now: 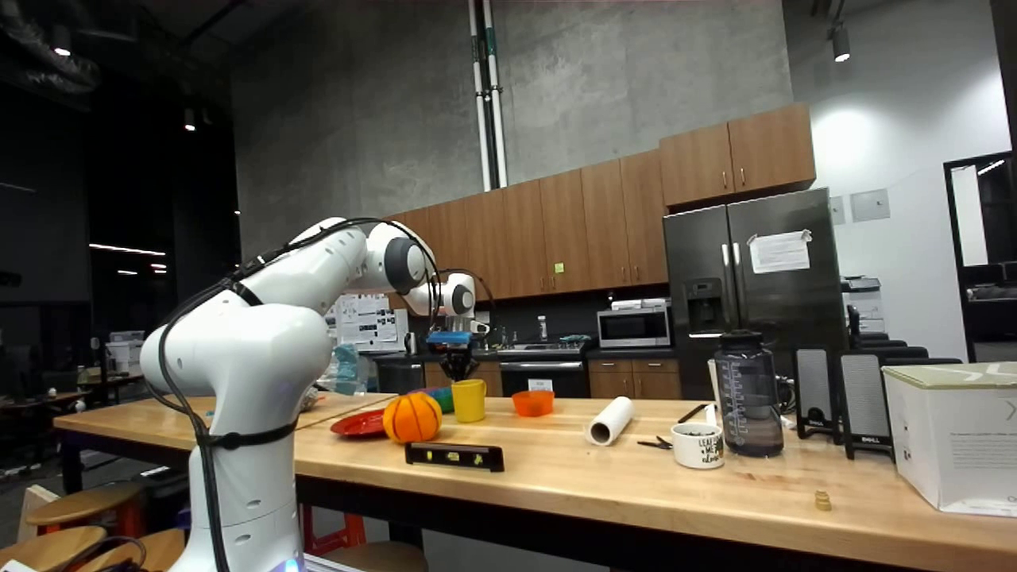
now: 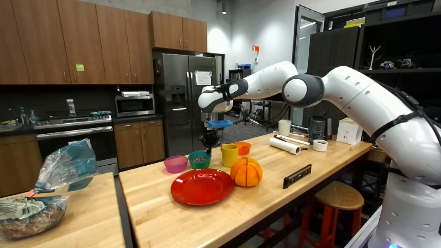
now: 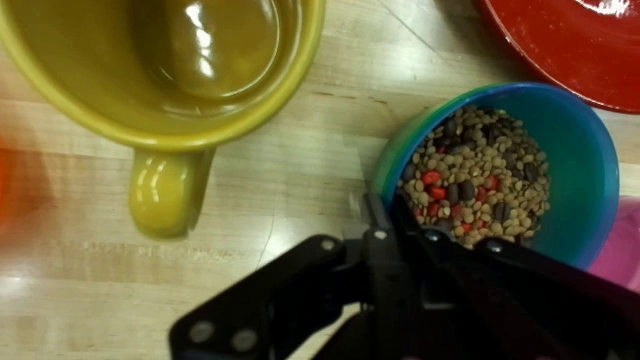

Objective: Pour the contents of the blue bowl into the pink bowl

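Note:
The blue bowl [image 3: 580, 145] is teal with a blue rim and stands on the table. It holds tan lentil-like grains with red and dark pieces. It also shows in an exterior view [image 2: 200, 165]. The pink bowl [image 2: 176, 164] stands right beside it, and only part of it [image 3: 622, 245] shows at the right edge of the wrist view. My gripper [image 3: 386, 202] points down at the blue bowl's near-left rim, one finger outside and one inside, shut on the wall. In both exterior views the gripper [image 1: 458, 372] [image 2: 209, 148] is low over the table.
A yellow mug [image 2: 229, 155] stands close beside the blue bowl, its handle [image 3: 162, 195] near the gripper. A red plate [image 2: 202, 187] and an orange pumpkin [image 2: 246, 171] are nearby. An orange bowl [image 2: 243, 148], a level [image 2: 297, 175] and a paper roll [image 2: 284, 145] lie further along.

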Controlling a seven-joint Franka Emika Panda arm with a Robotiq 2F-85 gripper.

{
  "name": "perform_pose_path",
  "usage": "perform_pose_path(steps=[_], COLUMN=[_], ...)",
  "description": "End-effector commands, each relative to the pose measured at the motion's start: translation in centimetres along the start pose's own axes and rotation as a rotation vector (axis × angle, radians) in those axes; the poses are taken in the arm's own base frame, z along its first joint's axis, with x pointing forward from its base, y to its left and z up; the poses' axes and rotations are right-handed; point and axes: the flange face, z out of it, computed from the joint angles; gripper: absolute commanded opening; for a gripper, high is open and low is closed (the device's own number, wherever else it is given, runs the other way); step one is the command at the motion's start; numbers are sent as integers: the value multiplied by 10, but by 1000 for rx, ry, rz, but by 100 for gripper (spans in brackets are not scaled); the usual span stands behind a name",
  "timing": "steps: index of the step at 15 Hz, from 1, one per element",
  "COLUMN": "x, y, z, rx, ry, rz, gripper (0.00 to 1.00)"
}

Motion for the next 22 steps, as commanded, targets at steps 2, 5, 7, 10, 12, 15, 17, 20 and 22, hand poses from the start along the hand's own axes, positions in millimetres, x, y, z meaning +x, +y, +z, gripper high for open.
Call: perform_pose_path(steps=[2,5,7,10,12,15,17,20,22], x=[-3,-3,-3,-5,-5,-6,-6,-6,-6], y=[-2,1,4,6,5,4,3,2,2], z=[-21,-14,-8,-4,-3,-2,-3,-3,-4], rx=[-7,-19,-23,-25,-26,-29,-30,-27,-27], ry=[0,-16,-34,-51,-61,-65,-64,-66,-65], rz=[31,52,62,72,72,72,68,67,66], gripper=[1,1,30,41,54,24,27,7,0])
